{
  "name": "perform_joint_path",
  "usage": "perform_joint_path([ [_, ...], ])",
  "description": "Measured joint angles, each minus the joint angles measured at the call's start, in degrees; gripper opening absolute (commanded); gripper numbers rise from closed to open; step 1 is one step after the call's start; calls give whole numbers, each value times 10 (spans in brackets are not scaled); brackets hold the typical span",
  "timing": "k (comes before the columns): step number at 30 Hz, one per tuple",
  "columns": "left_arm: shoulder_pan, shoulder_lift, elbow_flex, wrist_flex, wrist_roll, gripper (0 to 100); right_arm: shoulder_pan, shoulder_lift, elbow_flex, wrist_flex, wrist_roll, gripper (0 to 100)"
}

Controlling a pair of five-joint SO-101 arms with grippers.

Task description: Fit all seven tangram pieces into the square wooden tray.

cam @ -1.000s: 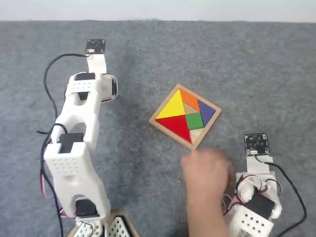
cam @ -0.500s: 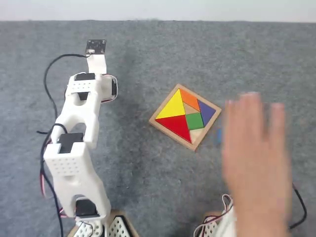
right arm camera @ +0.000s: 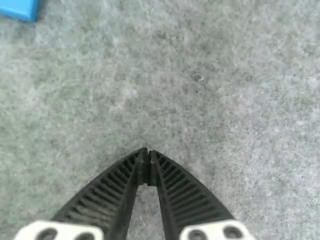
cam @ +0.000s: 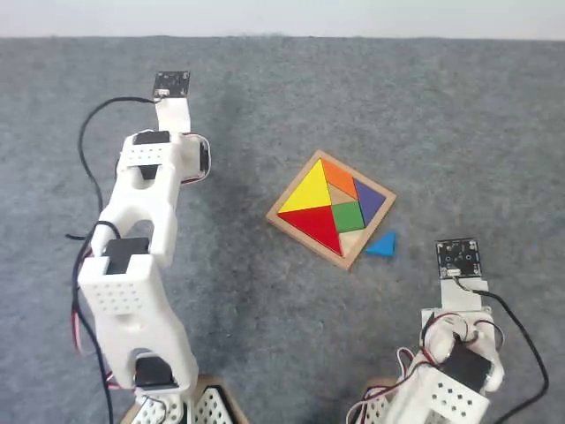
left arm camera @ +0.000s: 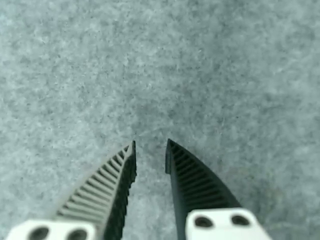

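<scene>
**A:** From above, where do things lie?

**B:** The tray [cam: 331, 209] sits about mid-surface [cam: 265, 97], turned corner-on to the arms. It has yellow, red, orange, green and purple pieces in it. The blue triangle [cam: 381, 245] lies outside, just beside the tray's side that faces the right arm [cam: 450, 393]. Just inside that rim there is a bare triangular gap [cam: 353, 240], and I judge that is the triangle's place. The left arm [cam: 132, 265] is well off toward the left edge, so this step looks like one for your right arm.

**A:** And the left wrist?

**B:** Your left pincer [left arm camera: 150, 145] hangs over bare surface, jaws a little apart and holding nothing. It is well apart from the piece, so I would leave it parked.

**A:** Right wrist?

**B:** Your right pincer [right arm camera: 146, 151] is closed tip to tip on nothing, over bare surface. The blue triangle is out ahead at the corner of that view, not under the tips. Open the jaws wide before you go down. The piece is flat and low, so the tips probably need to reach the surface on either side of it. Grip across two of its edges, not at a point, or it may squirt out. Approach from the side away from the tray, because a bump on the rim could slide the tray. Once you have lifted it, turn it to match the gap. Set one edge against the rim first, and let go only when it lies flat.
</scene>
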Motion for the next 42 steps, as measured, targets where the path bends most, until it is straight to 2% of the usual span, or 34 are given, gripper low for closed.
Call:
perform_joint_path([
  [18, 0, 0, 9, 0, 0, 94, -1, 0, 0, 0, 0, 9],
  [20, 0, 0, 9, 0, 0, 94, -20, 0, 0, -15, 0, 10],
  [22, 0, 0, 9, 0, 0, 94, -37, 0, 0, -46, 11, 37],
  [24, 0, 0, 9, 0, 0, 94, -43, 1, -2, -69, 44, 107],
  [26, 0, 0, 9, 0, 0, 94, -42, 1, -33, -71, 41, 154],
  [31, 0, 0, 9, 0, 0, 94, -71, 11, -164, -19, 41, 122],
  [36, 0, 0, 9, 0, 0, 94, -130, 180, -302, -10, 22, 158],
  [39, 0, 0, 9, 0, 0, 94, -185, 360, -400, -10, -25, 187],
  [42, 0, 0, 9, 0, 0, 94, -268, 559, -490, -10, -76, 218],
])
